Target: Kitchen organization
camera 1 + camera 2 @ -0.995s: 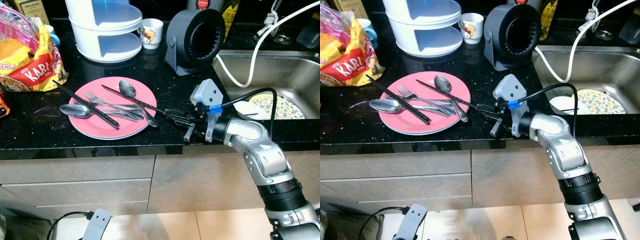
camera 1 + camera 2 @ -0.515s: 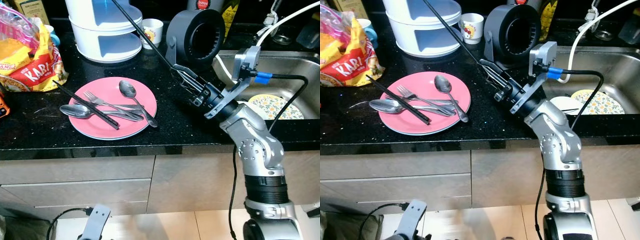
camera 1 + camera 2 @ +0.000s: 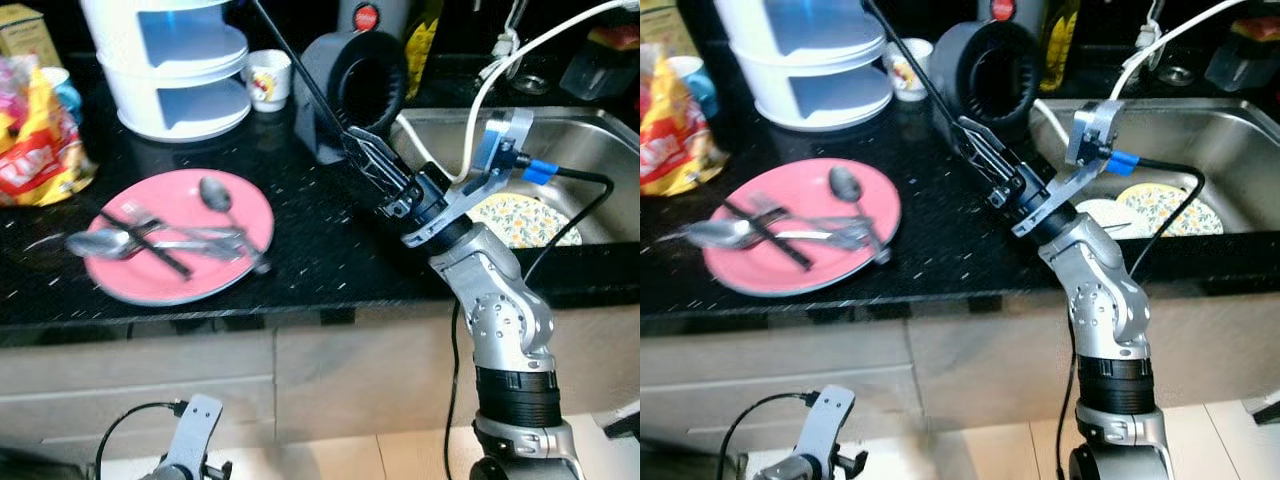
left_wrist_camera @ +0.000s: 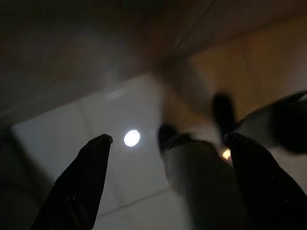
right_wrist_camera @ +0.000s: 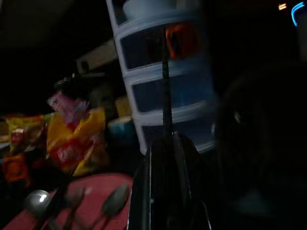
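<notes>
My right gripper (image 3: 368,158) is raised above the black counter, shut on one black chopstick (image 3: 300,70) that slants up and away toward the white tiered rack (image 3: 170,60). The right wrist view looks along the shut fingers (image 5: 165,148) to the same chopstick (image 5: 165,86) in front of the rack. A pink plate (image 3: 240,205) lies on the counter to the left of the gripper. It holds a second black chopstick (image 3: 148,247), two spoons (image 3: 213,195) and a fork, all blurred. My left gripper (image 4: 168,158) hangs low over the tiled floor, open.
A black round fan (image 3: 355,85) and a small mug (image 3: 265,78) stand behind the gripper. Snack bags (image 3: 35,150) lie at the far left. The steel sink (image 3: 590,135) on the right holds a patterned plate (image 3: 525,220), and a white hose (image 3: 480,90) runs into it.
My right gripper lifted the chopstick off the plate and swung it up toward the rack. Since half a second ago it has moved a little farther from the plate; the camera has shifted.
</notes>
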`<state>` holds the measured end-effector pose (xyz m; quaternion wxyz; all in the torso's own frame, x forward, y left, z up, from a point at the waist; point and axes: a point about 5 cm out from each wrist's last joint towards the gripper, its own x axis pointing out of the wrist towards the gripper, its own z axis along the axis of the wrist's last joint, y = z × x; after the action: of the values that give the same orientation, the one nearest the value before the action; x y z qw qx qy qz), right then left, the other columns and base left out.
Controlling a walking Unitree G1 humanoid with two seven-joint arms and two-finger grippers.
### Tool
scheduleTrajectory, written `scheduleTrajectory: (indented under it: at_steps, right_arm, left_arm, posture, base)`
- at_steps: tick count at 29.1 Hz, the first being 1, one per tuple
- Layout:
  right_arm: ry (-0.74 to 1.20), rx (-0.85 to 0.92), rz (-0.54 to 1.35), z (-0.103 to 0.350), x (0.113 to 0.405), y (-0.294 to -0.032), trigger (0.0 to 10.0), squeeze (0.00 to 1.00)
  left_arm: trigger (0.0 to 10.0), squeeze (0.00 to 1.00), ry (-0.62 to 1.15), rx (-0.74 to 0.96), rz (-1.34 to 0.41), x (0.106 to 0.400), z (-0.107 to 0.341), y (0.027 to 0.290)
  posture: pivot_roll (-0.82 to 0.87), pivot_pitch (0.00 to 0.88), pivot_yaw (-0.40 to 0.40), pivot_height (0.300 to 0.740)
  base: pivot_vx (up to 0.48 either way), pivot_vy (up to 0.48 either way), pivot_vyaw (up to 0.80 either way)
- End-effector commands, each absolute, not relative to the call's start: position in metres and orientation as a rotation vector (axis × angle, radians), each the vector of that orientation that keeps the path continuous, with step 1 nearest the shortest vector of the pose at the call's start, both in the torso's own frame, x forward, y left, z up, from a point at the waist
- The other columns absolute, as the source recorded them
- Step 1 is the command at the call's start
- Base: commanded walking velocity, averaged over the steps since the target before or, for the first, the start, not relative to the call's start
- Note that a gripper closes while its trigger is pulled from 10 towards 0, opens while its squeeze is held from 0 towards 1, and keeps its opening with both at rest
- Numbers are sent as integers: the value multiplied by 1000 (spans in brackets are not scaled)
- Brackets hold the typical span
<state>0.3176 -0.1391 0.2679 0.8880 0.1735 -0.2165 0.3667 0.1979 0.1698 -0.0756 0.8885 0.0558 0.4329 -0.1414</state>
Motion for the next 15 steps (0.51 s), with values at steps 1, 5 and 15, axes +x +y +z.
scheduleTrajectory:
  at_steps: [1,5,15]
  right_arm:
    - [-435,354,791,268,318,-127,10000,0]
    - [-428,340,791,267,318,-125,10000,0]
    - [-421,321,719,267,324,-130,10000,0]
  left_arm:
    - [10000,0,938,114,-274,187,-81,178]
    - [10000,0,951,120,-261,184,-82,181]
    - [10000,0,982,110,-264,175,-86,180]
  posture:
    - [53,96,-17,740]
    - [53,95,-19,740]
    - [52,87,-29,740]
  base:
    - [262,-401,800]
    - [66,-226,800]
    - [0,0,199]
